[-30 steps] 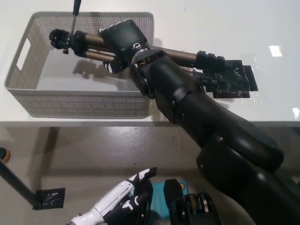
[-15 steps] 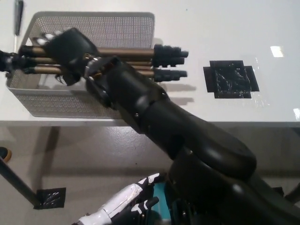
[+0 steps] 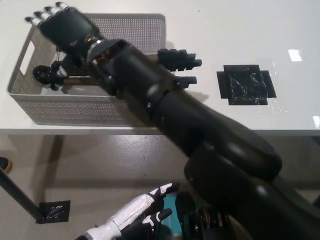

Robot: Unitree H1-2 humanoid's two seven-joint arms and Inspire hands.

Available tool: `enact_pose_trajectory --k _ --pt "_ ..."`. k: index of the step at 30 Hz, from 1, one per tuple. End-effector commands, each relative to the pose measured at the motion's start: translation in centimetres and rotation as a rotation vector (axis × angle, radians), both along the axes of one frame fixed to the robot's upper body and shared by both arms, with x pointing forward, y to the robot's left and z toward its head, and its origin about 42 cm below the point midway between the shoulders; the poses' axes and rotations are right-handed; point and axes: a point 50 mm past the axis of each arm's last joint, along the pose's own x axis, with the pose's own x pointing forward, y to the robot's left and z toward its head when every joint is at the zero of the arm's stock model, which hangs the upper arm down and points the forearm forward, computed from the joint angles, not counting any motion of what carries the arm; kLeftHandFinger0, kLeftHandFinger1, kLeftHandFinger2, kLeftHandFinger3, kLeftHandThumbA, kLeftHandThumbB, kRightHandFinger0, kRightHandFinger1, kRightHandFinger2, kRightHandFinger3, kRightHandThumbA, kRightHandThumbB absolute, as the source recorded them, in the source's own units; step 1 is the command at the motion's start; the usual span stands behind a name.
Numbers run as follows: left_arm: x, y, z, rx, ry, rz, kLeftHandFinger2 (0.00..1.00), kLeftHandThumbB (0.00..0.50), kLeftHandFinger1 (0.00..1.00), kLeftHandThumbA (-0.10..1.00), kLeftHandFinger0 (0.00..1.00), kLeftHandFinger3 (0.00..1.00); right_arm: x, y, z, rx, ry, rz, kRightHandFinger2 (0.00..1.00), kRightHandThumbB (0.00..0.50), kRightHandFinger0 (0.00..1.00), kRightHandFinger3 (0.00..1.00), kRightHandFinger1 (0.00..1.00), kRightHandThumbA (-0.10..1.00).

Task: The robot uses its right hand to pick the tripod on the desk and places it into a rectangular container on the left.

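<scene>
The tripod [image 3: 176, 58] lies across the white mesh basket [image 3: 75, 111] at the table's left. Its black head [image 3: 46, 75] rests low inside the basket near the left wall. Its black feet stick out over the right rim. Most of its bronze legs are hidden behind my black right arm. My right hand [image 3: 65, 25] hovers above the basket's far left part, fingers stretched out and off the tripod, open. My white left hand [image 3: 136, 219] rests at the bottom of the view, below the table edge, fingers apart and holding nothing.
A black tape patch [image 3: 245, 84] is stuck on the white table to the right of the basket. The table's front edge [image 3: 280, 131] runs across the middle of the view, with grey floor below it.
My right hand has let go of the tripod and opened, rising toward the basket's far side. The tripod has dropped into the basket, its head now inside the left wall.
</scene>
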Motion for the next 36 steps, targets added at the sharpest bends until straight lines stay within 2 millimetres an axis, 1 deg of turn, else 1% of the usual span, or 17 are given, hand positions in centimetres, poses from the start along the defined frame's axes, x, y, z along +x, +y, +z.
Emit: enact_pose_trajectory --k 1,4,7,8,9,11,12,13,15,16,19,21,24,25,28,30,36 --pt "0.3 -0.1 0.7 -0.001 -0.024 -0.019 1.0 0.5 1.0 1.0 1.0 1.0 1.5 -2.2 6.9 0.091 -0.052 -0.061 1.0 0.5 1.0 1.0 1.0 1.0" --pt "0.1 -0.3 0.4 -0.005 -0.012 -0.006 1.0 0.5 1.0 1.0 1.0 1.0 2.3 -4.4 9.1 0.183 -0.056 -0.056 1.0 0.5 1.0 1.0 1.0 1.0" --pt "0.1 -0.3 0.3 -0.011 -0.018 -0.006 1.0 0.5 1.0 1.0 1.0 1.0 2.2 -7.3 14.0 0.355 -0.07 -0.002 1.0 0.5 1.0 1.0 1.0 1.0" --pt "0.1 -0.4 0.3 -0.019 -0.015 -0.009 1.0 0.5 1.0 1.0 1.0 1.0 1.8 -9.7 17.2 0.502 -0.07 0.069 1.0 0.5 1.0 1.0 1.0 1.0" --pt "0.1 -0.5 0.2 -0.024 -0.013 -0.01 1.0 0.5 1.0 1.0 1.0 1.0 1.2 -11.0 18.9 0.574 -0.078 0.099 1.0 0.5 1.0 1.0 1.0 1.0" --pt "0.2 -0.5 0.2 -0.028 -0.013 -0.004 1.0 0.5 1.0 1.0 1.0 1.0 -0.7 -13.8 22.4 0.675 -0.098 0.125 1.0 0.5 1.0 1.0 1.0 1.0" --pt "0.2 -0.2 0.1 -0.022 -0.008 0.001 1.0 0.5 1.0 1.0 1.0 1.0 -2.1 -15.8 24.0 0.71 -0.117 0.181 1.0 0.461 1.0 1.0 1.0 1.0" --pt "0.1 -0.1 0.0 -0.023 -0.012 0.003 1.0 0.5 1.0 1.0 1.0 1.0 -3.5 -18.4 25.3 0.765 -0.137 0.219 1.0 0.464 1.0 1.0 1.0 1.0" --pt "0.4 -0.1 0.1 -0.037 -0.026 0.003 1.0 0.5 1.0 1.0 1.0 1.0 -7.2 -23.0 25.9 0.814 -0.169 0.249 1.0 0.45 1.0 1.0 1.0 1.0" --pt "0.4 -0.1 0.1 -0.042 -0.028 0.004 1.0 0.5 1.0 1.0 1.0 1.0 -7.8 -23.6 25.8 0.817 -0.183 0.253 1.0 0.489 1.0 1.0 1.0 1.0" --pt "0.6 0.2 -0.1 -0.057 -0.031 0.015 1.0 0.5 1.0 1.0 1.0 1.0 -12.1 -28.3 23.5 0.858 -0.254 0.298 1.0 0.5 1.0 1.0 1.0 1.0" --pt "0.9 0.2 -0.2 -0.075 -0.022 0.037 1.0 0.5 1.0 1.0 1.0 1.0 -16.2 -31.9 19.4 0.888 -0.293 0.325 1.0 0.499 1.0 1.0 1.0 1.0" --pt "1.1 0.7 -0.7 -0.117 -0.026 0.078 1.0 0.5 1.0 1.0 1.0 1.0 -20.4 -34.2 13.5 1.005 -0.251 0.358 1.0 0.497 1.0 1.0 1.0 1.0" --pt "1.0 0.8 -0.8 -0.129 -0.021 0.089 1.0 0.5 1.0 1.0 1.0 1.0 -20.8 -34.1 13.0 1.017 -0.239 0.36 1.0 0.5 1.0 1.0 1.0 1.0" --pt "1.1 1.4 -1.1 -0.17 0.013 0.159 1.0 0.5 1.0 1.0 1.0 1.0 -25.3 -35.8 4.4 1.114 -0.207 0.319 1.0 0.5 1.0 1.0 1.0 1.0" --pt "1.3 1.8 -1.1 -0.174 0.003 0.187 1.0 0.5 1.0 1.0 1.0 1.0 -26.7 -36.3 0.2 1.159 -0.179 0.29 1.0 0.5 1.0 1.0 1.0 1.0" --pt "1.1 2.9 -1.3 -0.215 0.023 0.246 1.0 0.5 1.0 1.0 1.0 1.0 -28.7 -35.8 -8.6 1.272 0.034 0.181 1.0 0.5 1.0 1.0 1.0 1.0"
